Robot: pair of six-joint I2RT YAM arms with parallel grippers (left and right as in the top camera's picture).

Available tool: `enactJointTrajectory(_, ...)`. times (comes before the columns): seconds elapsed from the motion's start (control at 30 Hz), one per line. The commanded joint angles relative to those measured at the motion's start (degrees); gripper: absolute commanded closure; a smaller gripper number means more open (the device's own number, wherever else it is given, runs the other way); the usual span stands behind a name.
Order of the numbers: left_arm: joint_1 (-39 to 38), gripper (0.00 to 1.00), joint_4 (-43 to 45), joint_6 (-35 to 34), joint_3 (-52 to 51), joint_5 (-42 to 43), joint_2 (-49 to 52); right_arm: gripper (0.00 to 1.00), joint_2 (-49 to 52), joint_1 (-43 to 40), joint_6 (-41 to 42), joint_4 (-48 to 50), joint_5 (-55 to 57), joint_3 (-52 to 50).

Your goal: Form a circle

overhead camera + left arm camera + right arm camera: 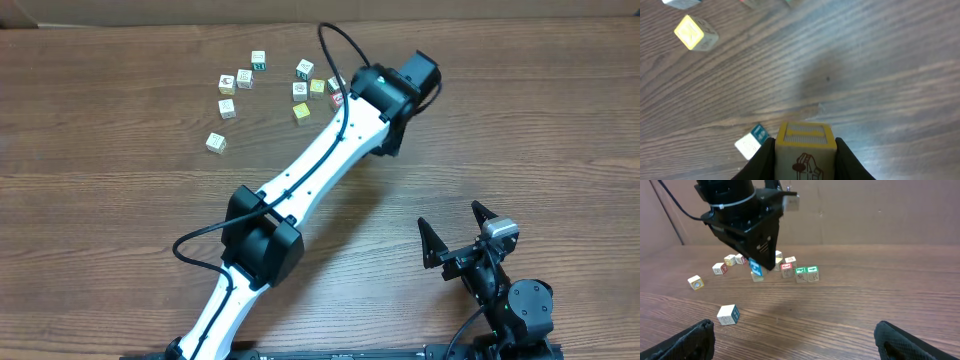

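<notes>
The left fingers (762,162) were clamped on a small wooden picture cube with a yellow-framed top (804,137), held well above the brown wood-grain desk (120,220) at its far side. The right fingers (432,245) were spread wide and empty, near the front right of the desk, well apart from the cubes.

No circle had been formed yet. The cubes for it lay loose at the far side.

The placing probably called for a straight, level descent. The white cube with a blue face (752,142) sat just beside the fingers and a skewed approach could have knocked it. Releasing only once the held cube rested flat against its neighbours seemed wise.

The overhead view showed about eleven cubes on the desk. Five lay in the left scatter, among them a lone white cube (215,142). Some six lay by the arm's end, partly hidden, so the count was uncertain. There were two arms, and one cube was held.
</notes>
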Motion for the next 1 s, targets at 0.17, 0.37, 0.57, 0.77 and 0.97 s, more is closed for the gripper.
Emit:
enactJointTrajectory(0.17, 1.8, 0.95, -6.9, 3.2, -0.3, -0.2, -2.3, 0.00, -0.7, -0.4, 0.2, 0.3, -0.1, -0.2)
enactJointTrajectory(0.37, 1.2, 0.95, -9.7, 2.0, -0.9, 0.0, -5.5, 0.00, -0.7, -0.4, 0.2, 0.3, -0.1, -0.2)
enactJointTrajectory(0.57, 2.0, 0.95, -3.6, 2.1, -14.8, -0.6, -17.8, 0.00, -0.7, -0.4, 0.2, 0.3, -0.1, -0.2)
enactJointTrajectory(0.77, 2.6, 0.95, 10.9, -1.7, -41.3, 0.9, -32.8, 0.00, -0.7, -0.4, 0.2, 0.3, -0.1, -0.2)
enactJointTrajectory(0.97, 2.5, 0.95, 21.3, -15.2, -54.7, 3.1, -37.1, 0.00, -0.7, -0.4, 0.2, 0.3, -0.1, -0.2)
